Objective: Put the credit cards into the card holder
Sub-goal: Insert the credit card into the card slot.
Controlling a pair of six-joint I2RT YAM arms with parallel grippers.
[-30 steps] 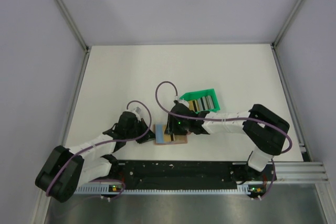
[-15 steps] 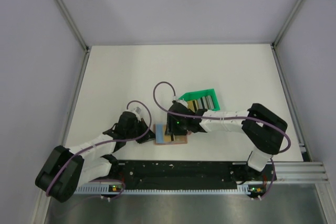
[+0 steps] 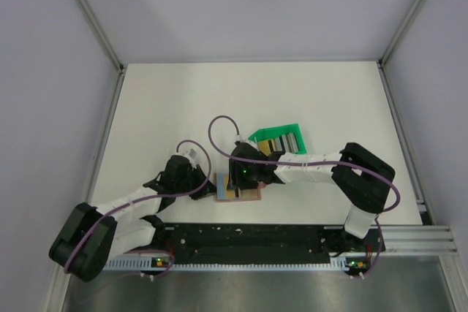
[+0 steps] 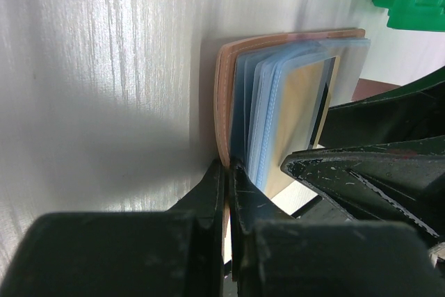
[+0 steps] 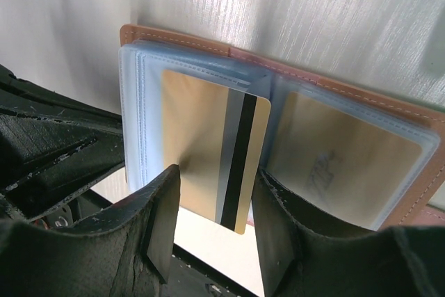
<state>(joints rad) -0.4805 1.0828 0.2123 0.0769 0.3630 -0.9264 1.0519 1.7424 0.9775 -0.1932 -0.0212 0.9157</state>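
The tan card holder (image 3: 249, 194) lies open near the front edge of the table, its clear sleeves fanned (image 4: 254, 95). My left gripper (image 4: 228, 169) is shut on the tan cover's edge (image 4: 222, 102), at the holder's left side (image 3: 208, 186). My right gripper (image 5: 215, 180) reaches over the holder (image 5: 174, 37) from the right (image 3: 235, 182). Its jaws are part open at a gold credit card with a black stripe (image 5: 201, 137). That card's far end sits in a left-page sleeve and its near end sticks out. Another gold card (image 5: 341, 165) fills the right-page sleeve.
A green open tray (image 3: 284, 130) stands just behind and right of the holder, with several more cards (image 3: 281, 144) upright in it. A black rail (image 3: 248, 242) runs along the table's front edge. Grey walls close in the left, right and back sides.
My right gripper has edged a little to the left over the holder with its jaws still part open. The left gripper and the holder have stayed put.
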